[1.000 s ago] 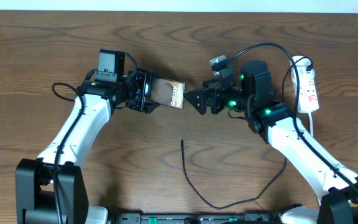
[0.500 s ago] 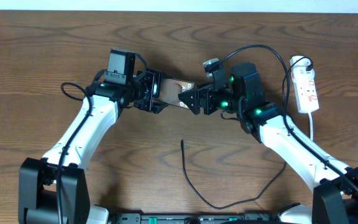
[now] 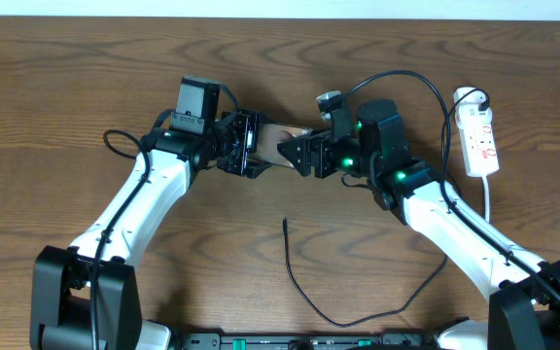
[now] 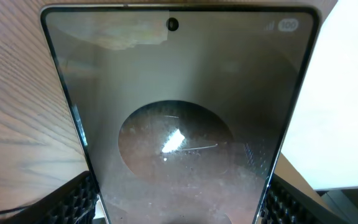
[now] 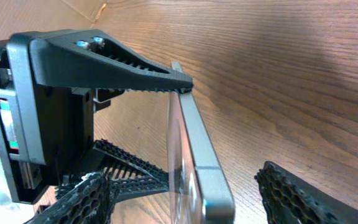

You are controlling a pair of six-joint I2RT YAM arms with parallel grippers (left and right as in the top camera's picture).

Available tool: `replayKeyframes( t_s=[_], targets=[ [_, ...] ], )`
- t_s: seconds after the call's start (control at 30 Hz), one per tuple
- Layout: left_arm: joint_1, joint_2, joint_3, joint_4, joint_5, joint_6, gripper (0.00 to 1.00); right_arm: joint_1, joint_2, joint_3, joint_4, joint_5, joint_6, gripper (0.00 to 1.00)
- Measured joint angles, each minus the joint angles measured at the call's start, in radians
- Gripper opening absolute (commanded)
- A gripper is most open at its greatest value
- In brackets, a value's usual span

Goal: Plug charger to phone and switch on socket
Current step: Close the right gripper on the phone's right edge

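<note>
The left gripper (image 3: 253, 146) is clamped on the phone (image 3: 272, 142), gripping its two long edges. The right gripper (image 3: 292, 154) meets it from the phone's far end. Its fingers (image 5: 309, 193) are spread either side of the phone's thin edge, with a gap showing. The charger (image 3: 297, 284) lies loose on the table (image 3: 56, 87) on the robot's side of the phone, its plug tip (image 3: 286, 223) nearest the phone. The socket (image 3: 481, 136) sits well to the right of the phone.

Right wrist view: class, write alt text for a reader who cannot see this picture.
A phone seen edge-on is gripped at its far end by the left hand, with a wooden table behind. The right hand is open, one black finger on each side of the phone, neither touching it.
</note>
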Motion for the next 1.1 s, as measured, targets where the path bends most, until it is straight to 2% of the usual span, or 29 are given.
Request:
replayKeyframes(
  t_s=[0.23, 0.43, 0.53, 0.6, 0.73, 0.9, 0.93, 0.97, 1.03, 1.1],
  targets=[
    [-0.014, 0.0, 0.0, 0.02, 0.01, -0.018, 0.07, 0.017, 0.0, 0.0, 0.0, 0.019, 0.005, 0.71],
    [-0.048, 0.0, 0.0, 0.039, 0.013, -0.024, 0.07, 0.024, 0.0, 0.0, 0.0, 0.025, 0.008, 0.65],
    [-0.05, 0.0, 0.0, 0.04, 0.013, -0.026, 0.08, 0.024, 0.0, 0.0, 0.0, 0.027, 0.011, 0.55],
    [-0.05, 0.0, 0.0, 0.042, 0.013, -0.026, 0.07, 0.024, 0.0, 0.0, 0.001, 0.028, 0.011, 0.4],
    [-0.05, 0.0, 0.0, 0.043, 0.014, -0.026, 0.07, 0.024, 0.0, 0.0, 0.001, 0.033, 0.014, 0.2],
    [-0.05, 0.0, 0.0, 0.047, 0.014, -0.026, 0.08, 0.023, 0.0, 0.0, -0.005, 0.054, 0.025, 0.01],
    [-0.048, -0.001, 0.002, 0.056, 0.015, -0.029, 0.09, 0.019, 0.002, 0.0, -0.012, 0.058, 0.026, 0.01],
    [-0.048, -0.001, 0.002, 0.058, 0.02, -0.029, 0.23, 0.019, 0.003, 0.0, -0.015, 0.056, 0.027, 0.01],
    [-0.047, -0.002, 0.004, 0.063, 0.024, -0.037, 0.42, 0.022, 0.006, -0.003, -0.027, 0.052, 0.013, 0.01],
    [-0.042, -0.007, 0.005, 0.066, 0.024, -0.035, 0.7, 0.023, 0.013, -0.005, -0.023, 0.05, 0.014, 0.01]
  ],
)
